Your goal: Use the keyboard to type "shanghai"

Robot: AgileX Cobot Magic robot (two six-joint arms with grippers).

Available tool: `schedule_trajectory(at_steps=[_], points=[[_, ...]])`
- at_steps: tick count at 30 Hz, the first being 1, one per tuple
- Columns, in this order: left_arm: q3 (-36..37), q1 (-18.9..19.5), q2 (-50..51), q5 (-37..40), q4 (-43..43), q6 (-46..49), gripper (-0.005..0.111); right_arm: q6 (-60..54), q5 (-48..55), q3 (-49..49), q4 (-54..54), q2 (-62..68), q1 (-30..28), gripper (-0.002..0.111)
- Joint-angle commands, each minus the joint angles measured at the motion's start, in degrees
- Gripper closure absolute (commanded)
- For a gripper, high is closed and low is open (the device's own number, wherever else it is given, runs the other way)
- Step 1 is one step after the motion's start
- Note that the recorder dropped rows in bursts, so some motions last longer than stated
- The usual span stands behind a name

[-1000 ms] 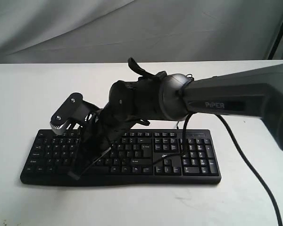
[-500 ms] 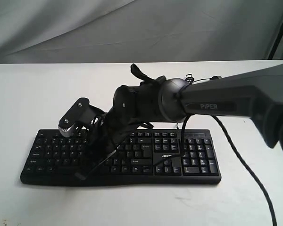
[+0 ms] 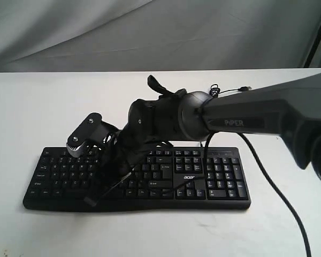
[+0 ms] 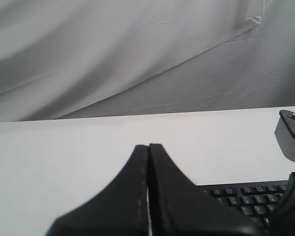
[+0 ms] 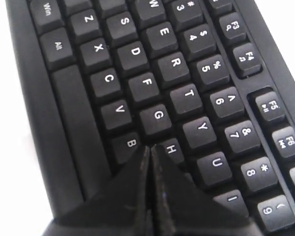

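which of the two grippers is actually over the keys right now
The right gripper: its shut tip sits over the keyboard, between B and H. The left gripper, also shut, faces the table beside it.

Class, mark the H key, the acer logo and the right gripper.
H key [image 5: 174,145]: right wrist view, on its top face.
acer logo [image 3: 188,176]: exterior view, on the white lettering.
right gripper [image 5: 150,149]: right wrist view, where the shut fingers' tips meet.
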Motion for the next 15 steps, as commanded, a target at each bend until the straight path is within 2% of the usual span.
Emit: schedule_trajectory(at_steps=[1,7,15], points=[[0.1,-0.37,-0.14,-0.34,0.0,-0.15,0.107,-0.25,0.01,0.04,0.04,-0.48,-0.22,0.108],[0.1,-0.37,-0.14,-0.34,0.0,-0.15,0.107,-0.25,-0.6,-0.93,-1.22,-2.92,-0.22,0.108],[0.1,-0.37,-0.14,-0.34,0.0,-0.15,0.107,0.31,6.09,-12.1,-2.21,2.54,-0.08,0.108]])
